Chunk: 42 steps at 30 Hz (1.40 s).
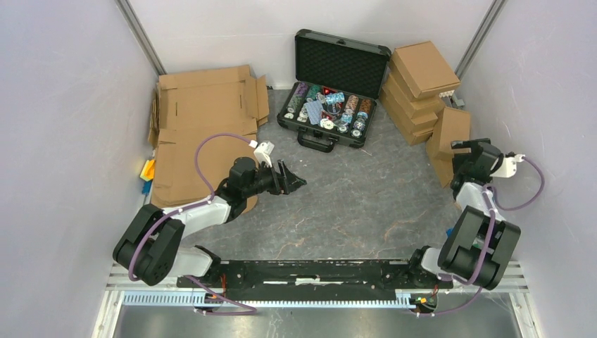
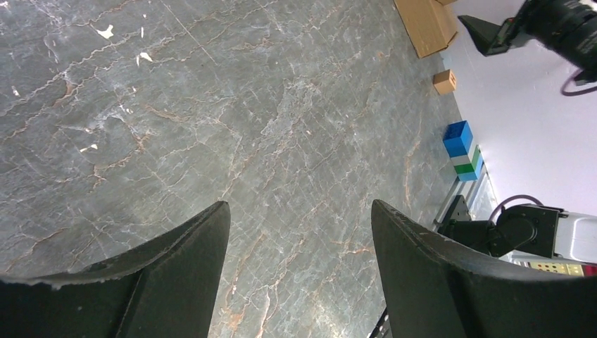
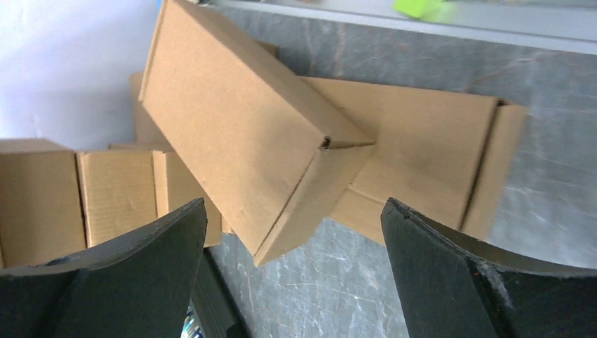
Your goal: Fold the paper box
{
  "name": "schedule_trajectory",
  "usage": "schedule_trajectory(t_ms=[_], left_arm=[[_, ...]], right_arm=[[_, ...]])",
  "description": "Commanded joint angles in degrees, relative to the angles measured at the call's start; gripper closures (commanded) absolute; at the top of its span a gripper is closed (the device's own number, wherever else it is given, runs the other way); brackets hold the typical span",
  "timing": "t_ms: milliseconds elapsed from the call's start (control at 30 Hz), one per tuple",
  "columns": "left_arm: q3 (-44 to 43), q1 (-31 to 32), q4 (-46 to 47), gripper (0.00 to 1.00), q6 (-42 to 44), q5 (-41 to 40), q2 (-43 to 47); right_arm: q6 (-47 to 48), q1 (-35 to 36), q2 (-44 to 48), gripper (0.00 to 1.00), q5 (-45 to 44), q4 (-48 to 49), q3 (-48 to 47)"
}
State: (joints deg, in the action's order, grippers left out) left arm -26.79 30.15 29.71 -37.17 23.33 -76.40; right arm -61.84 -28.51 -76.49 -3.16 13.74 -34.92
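Note:
A folded brown paper box (image 3: 239,134) leans tilted across other folded boxes, just ahead of my right gripper (image 3: 293,203). That gripper is open with nothing between its fingers, and the box's lower corner sits just beyond the fingertips without touching them. From above, this box (image 1: 448,132) stands against the right wall beside the right gripper (image 1: 459,149). My left gripper (image 1: 296,177) hovers over the bare table left of centre. In its wrist view the left gripper (image 2: 299,205) is open, with only the grey tabletop between its fingers.
An open black case (image 1: 338,60) holding poker chips stands at the back centre. A stack of folded boxes (image 1: 420,81) is at the back right. Large flat cardboard sheets (image 1: 204,120) lie at the back left, with coloured blocks (image 1: 146,172) at their edge. More blocks (image 2: 461,148) sit by the right wall.

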Motion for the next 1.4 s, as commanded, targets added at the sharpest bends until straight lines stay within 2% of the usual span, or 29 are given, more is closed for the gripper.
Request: schedule_trajectory(t_ms=[0, 67, 133, 267, 333, 433, 567, 700, 767, 867, 967, 1033, 1100, 1133, 1167, 1267, 1367], left_arm=[[-0.41, 0.30, 0.15, 0.20, 3.17, -1.26, 0.95], [-0.61, 0.26, -0.51, 0.20, 3.55, -1.60, 1.08], [-0.46, 0.29, -1.04, 0.17, 4.14, -2.26, 1.95], [0.23, 0.35, -2.27, 0.00, 5.62, -4.38, 4.37], [0.36, 0.35, -3.26, 0.00, 6.42, -5.55, 5.93], [-0.98, 0.35, -7.09, 0.00, 7.79, -8.43, 8.33], [-1.76, 0.26, -14.51, 0.00, 10.35, -19.59, 13.86], [0.78, 0.17, -14.70, 0.00, 15.12, -28.07, 19.19], [1.49, 0.19, -14.93, 0.00, 17.61, -33.59, 20.50], [3.26, -0.11, -12.67, 0.02, 21.33, -42.78, 20.96], [6.17, -0.44, -7.55, 0.03, 27.49, -48.84, 21.36], [6.93, -0.97, -5.32, 0.01, 29.06, -52.25, 20.91], [6.05, -2.40, -5.91, 0.01, 29.93, -52.91, 19.62], [5.59, -3.35, -5.90, 0.00, 30.18, -53.27, 18.73], [5.13, -4.25, -6.06, 0.00, 29.98, -53.32, 18.20], [4.40, -7.78, -5.90, 0.00, 29.62, -51.73, 16.93], [4.73, -11.17, -4.40, 0.00, 30.79, -51.01, 16.47]], right_arm=[[0.17, -0.05, 5.22, 0.02, -9.36, -23.84, -7.00], [3.11, 0.03, 7.05, 0.02, -7.49, -27.47, -7.17], [8.56, 1.24, 9.49, 0.02, -4.14, -26.20, -5.74], [23.63, 5.58, 15.73, 0.02, 5.74, -14.98, -0.78], [31.52, 9.14, 18.34, 0.02, 11.56, -6.33, 2.70], [40.95, 15.24, 19.41, 0.02, 11.82, -2.28, 5.36], [45.65, 21.69, 19.09, 0.02, 10.44, 5.11, 11.10], [51.56, 27.61, 18.55, 0.02, 3.91, 12.83, 16.38], [54.17, 28.23, 17.89, 0.02, 3.51, 17.38, 18.61], [57.45, 31.23, 18.39, 0.02, -2.48, 27.09, 24.17], [63.79, 32.70, 16.58, 0.02, -9.35, 30.44, 27.25], [63.96, 32.83, 13.63, 0.02, -9.86, 35.26, 28.64], [63.62, 32.80, 9.92, 0.02, -9.98, 38.93, 28.60], [65.09, 32.96, 8.96, 0.02, -10.95, 34.18, 25.95], [67.50, 33.21, 8.10, 0.02, -11.11, 35.84, 25.89], [69.73, 33.52, 7.69, 0.02, -15.32, 43.85, 30.44], [70.19, 33.48, 4.68, 0.02, -14.89, 53.78, 34.63]])
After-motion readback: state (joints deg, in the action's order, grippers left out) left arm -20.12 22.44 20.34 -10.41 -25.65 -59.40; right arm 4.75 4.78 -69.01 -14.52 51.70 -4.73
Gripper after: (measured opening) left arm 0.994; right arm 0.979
